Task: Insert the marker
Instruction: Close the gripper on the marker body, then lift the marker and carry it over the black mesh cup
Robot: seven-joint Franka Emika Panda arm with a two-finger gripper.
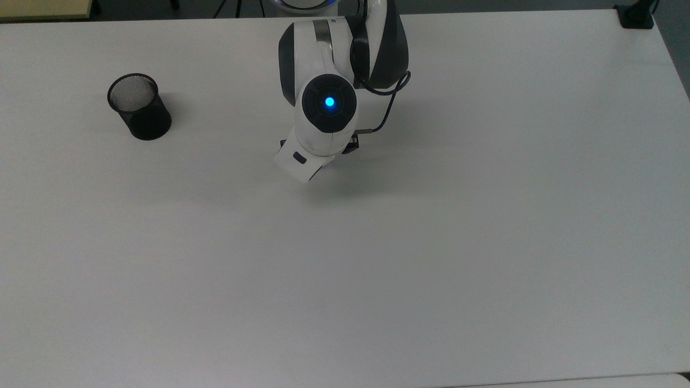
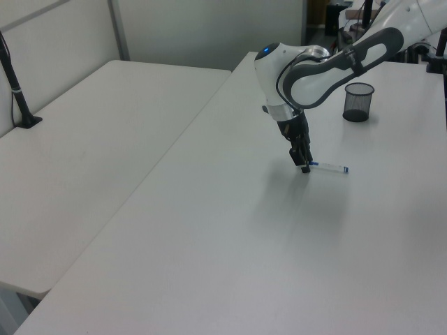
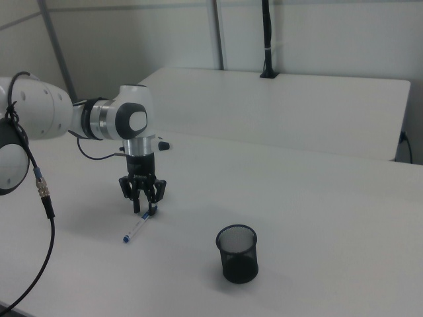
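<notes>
- The hand [image 3: 144,207] points down at a slight tilt over the white bench [image 3: 317,218], its fingers spread to either side of the marker's [image 3: 137,227] blue-capped end, not pinching it.
- The marker lies flat on the bench; in the left view the hand [image 2: 305,166] covers its left tip and the white barrel [image 2: 332,167] runs toward 3 o'clock.
- The black mesh cup [image 1: 139,107] stands upright, well apart, at about 9 o'clock from the arm [image 1: 323,118] in the top view.

Looked like an office or lab: plain white tables [image 2: 105,160], partition walls [image 3: 317,39], black mesh pen cup [image 3: 237,253].
</notes>
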